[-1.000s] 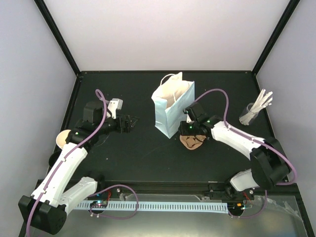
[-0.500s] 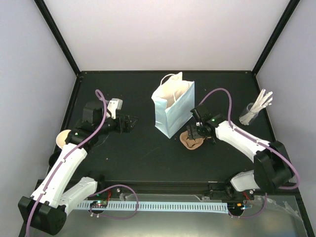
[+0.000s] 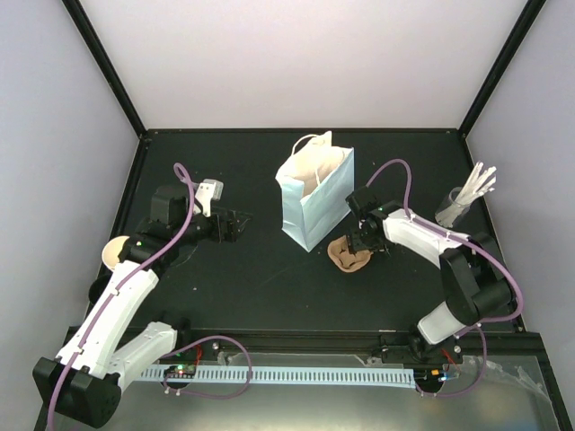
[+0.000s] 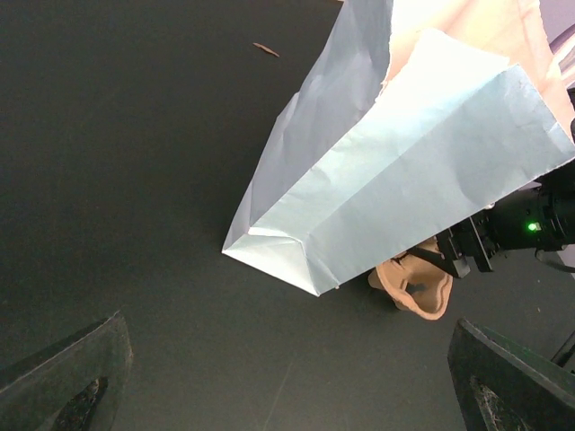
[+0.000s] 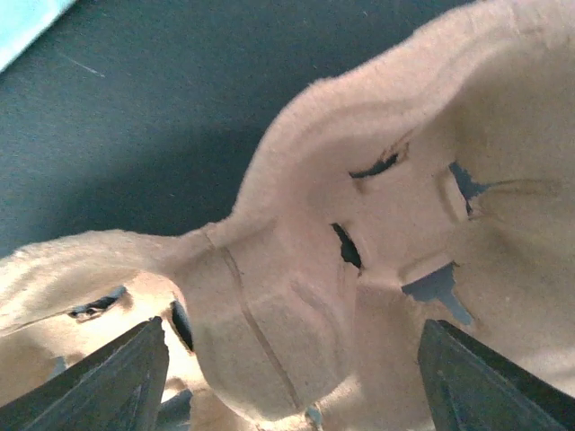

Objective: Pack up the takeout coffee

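The brown moulded-pulp four-hole cup carrier (image 3: 347, 259) lies on the black bench (image 3: 252, 287) at the near right corner of the light-blue paper bag with white handles (image 3: 310, 193). The bag stands upright with its mouth open, presumably to receive the carrier. The right end effector (image 3: 362, 241) hangs over the carrier with its fingers spread wide astride a pulp ridge, clamping nothing. Whether a fingertip brushes the pulp is unclear. The carrier looks tipped, its long axis running rightward from the bag's corner. Left of the bag, the left end effector (image 3: 235, 224) is fully open and empty, aimed at the bag, likely to steady it.
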